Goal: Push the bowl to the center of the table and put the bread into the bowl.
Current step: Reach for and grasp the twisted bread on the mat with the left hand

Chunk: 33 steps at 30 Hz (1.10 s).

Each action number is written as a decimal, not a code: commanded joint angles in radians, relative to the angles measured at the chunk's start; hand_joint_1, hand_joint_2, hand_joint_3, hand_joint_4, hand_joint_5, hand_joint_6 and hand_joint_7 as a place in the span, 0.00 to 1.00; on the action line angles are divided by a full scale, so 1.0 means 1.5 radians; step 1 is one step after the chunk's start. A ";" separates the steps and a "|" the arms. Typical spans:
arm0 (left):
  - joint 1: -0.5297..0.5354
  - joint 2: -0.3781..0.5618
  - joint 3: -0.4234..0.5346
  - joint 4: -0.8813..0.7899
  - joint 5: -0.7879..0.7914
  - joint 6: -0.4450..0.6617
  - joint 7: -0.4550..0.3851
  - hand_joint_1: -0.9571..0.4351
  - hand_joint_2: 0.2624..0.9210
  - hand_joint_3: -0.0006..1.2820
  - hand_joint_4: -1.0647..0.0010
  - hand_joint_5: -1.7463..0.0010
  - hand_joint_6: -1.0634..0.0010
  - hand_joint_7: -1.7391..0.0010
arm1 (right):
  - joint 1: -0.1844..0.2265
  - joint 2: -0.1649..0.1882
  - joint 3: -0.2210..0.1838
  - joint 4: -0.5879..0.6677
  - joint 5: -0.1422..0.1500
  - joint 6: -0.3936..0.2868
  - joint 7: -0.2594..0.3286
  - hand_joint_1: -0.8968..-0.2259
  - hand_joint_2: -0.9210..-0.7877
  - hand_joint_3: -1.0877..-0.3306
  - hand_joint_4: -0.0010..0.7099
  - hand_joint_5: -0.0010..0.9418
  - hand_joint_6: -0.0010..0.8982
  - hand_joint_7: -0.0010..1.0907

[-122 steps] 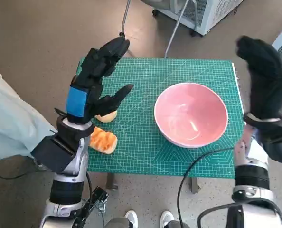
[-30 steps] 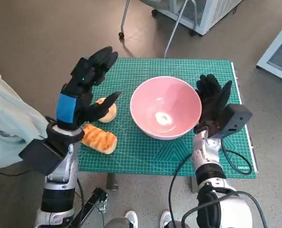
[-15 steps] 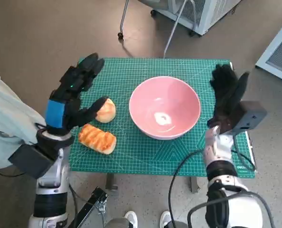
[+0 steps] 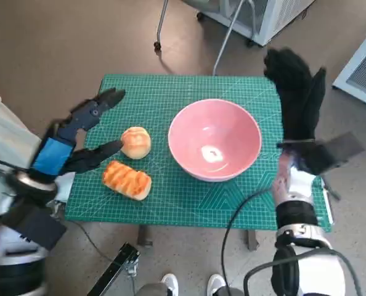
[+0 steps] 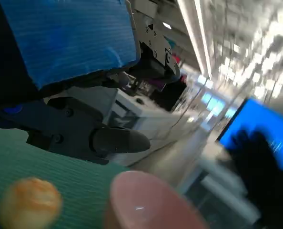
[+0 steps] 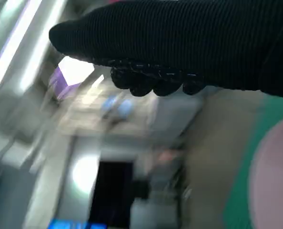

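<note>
The bread (image 4: 127,179) looks soft and light, so I'd hold its sides gently with my empty, spread left hand (image 4: 78,139).

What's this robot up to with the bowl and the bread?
The robot is meant to put bread into the pink bowl, which sits near the middle of the green mat. A round bun and a toasted loaf lie beside the bowl, not in it. The left hand hovers open next to the bun, holding nothing. The right hand is raised, open, clear of the bowl.

Green mat (image 4: 170,203) covers table; pink bowl (image 4: 214,139), two breads (image 4: 128,180) on it.
</note>
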 commanded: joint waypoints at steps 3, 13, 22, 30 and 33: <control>0.025 0.060 -0.011 -0.040 -0.018 0.051 -0.076 0.44 1.00 0.07 0.64 1.00 0.51 0.96 | 0.048 0.006 0.028 -0.070 0.010 -0.001 0.031 0.33 0.00 0.41 0.39 0.00 0.00 0.78; 0.047 0.106 -0.025 -0.043 0.005 0.042 -0.128 0.48 0.97 0.01 0.63 1.00 0.48 0.97 | 0.073 0.008 0.052 -0.140 0.021 -0.006 0.046 0.32 0.00 0.44 0.39 0.00 0.01 0.81; 0.045 0.132 -0.056 -0.011 0.037 0.009 -0.149 0.48 0.94 0.00 0.62 1.00 0.47 0.97 | 0.070 0.004 0.060 -0.143 0.025 -0.022 0.050 0.31 0.00 0.45 0.40 0.01 0.01 0.83; 0.037 0.136 -0.095 0.011 0.069 0.008 -0.159 0.48 0.93 0.00 0.61 1.00 0.47 0.98 | 0.070 0.000 0.075 -0.154 0.014 -0.036 0.045 0.32 0.00 0.44 0.41 0.01 0.01 0.83; 0.027 0.133 -0.114 0.023 0.081 0.012 -0.161 0.48 0.93 0.00 0.61 1.00 0.47 0.98 | 0.071 -0.002 0.079 -0.161 0.012 -0.039 0.044 0.32 0.00 0.44 0.41 0.01 0.01 0.84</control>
